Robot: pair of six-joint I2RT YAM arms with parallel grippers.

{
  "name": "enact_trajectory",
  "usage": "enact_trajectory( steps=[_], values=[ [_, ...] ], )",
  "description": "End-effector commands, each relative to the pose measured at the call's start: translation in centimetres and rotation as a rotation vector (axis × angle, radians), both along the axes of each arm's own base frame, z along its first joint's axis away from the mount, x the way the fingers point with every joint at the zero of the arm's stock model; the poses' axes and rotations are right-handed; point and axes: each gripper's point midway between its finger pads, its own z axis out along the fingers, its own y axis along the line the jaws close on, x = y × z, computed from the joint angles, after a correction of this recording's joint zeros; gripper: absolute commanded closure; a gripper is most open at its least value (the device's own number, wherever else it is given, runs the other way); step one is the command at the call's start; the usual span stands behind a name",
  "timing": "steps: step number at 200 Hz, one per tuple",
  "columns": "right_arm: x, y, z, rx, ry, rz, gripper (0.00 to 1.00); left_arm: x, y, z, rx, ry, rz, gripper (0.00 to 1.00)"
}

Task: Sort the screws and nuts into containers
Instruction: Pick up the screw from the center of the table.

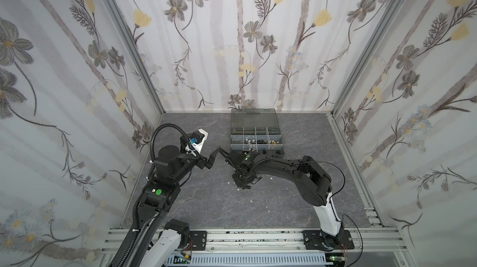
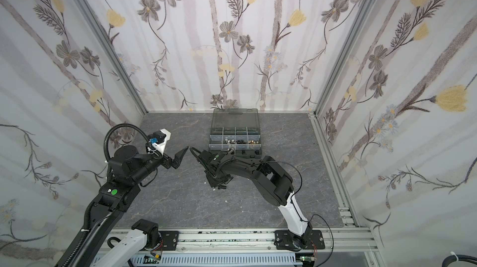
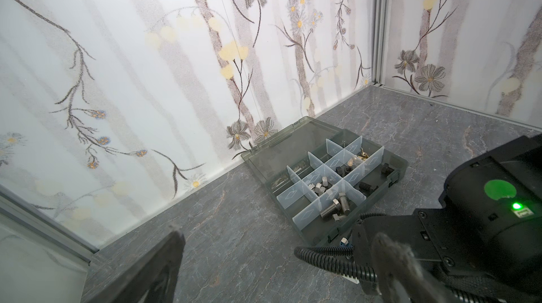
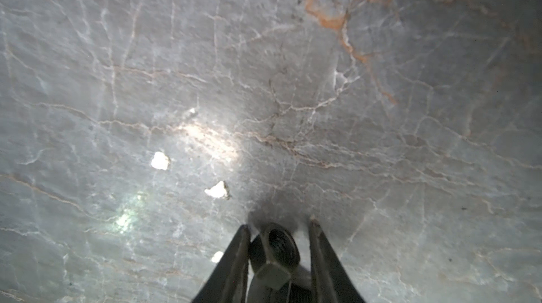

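A lab test booth is indicated: floral-papered panels (image 1: 232, 46) are framed by aluminium profiles (image 1: 130, 46), robot arms (image 1: 309, 178) bolted to a rail (image 1: 258, 238).

Surface: a grey marbled tabletop (image 1: 206, 201) is carrying everything.
Case: a dark organizer case (image 1: 254, 118) is sitting open at the far middle, its lid lying back toward the rear wall.
Loose hardware: a dark hex nut (image 4: 275, 248) is sitting between the right gripper's jaws.
Debris: small white flecks (image 4: 159, 160) are lying scattered near the nut.
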Motion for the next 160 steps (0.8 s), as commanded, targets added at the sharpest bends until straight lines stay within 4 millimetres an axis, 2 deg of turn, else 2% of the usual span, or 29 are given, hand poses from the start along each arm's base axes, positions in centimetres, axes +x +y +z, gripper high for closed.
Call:
enact_trajectory(
  steps=[1,46,90,130,159,160],
  values=[
    [0.1,-0.2,-0.5,-0.016,-0.005,0.005,0.71,0.0,-0.1,0.9,-0.011,-0.038,-0.006,0.00],
    [0.0,-0.7,-0.9,-0.028,0.002,0.008,0.86,0.1,-0.1,0.8,-0.009,-0.035,-0.004,0.00],
    [1.1,-1.8,0.0,-0.024,-0.015,-0.017,0.91,0.1,-0.1,0.7,-0.009,-0.033,-0.003,0.00],
    [4.0,-3.3,2.6,-0.003,-0.070,-0.060,0.92,0.1,-0.1,0.7,-0.008,-0.031,-0.004,0.00],
    [7.5,-4.8,5.1,-0.015,-0.143,-0.077,0.92,0.1,-0.1,0.7,-0.008,-0.030,-0.005,0.00],
    [8.1,-5.3,5.2,-0.017,-0.146,-0.090,0.92,0.1,-0.1,0.7,-0.008,-0.030,-0.006,0.00]
  ],
)
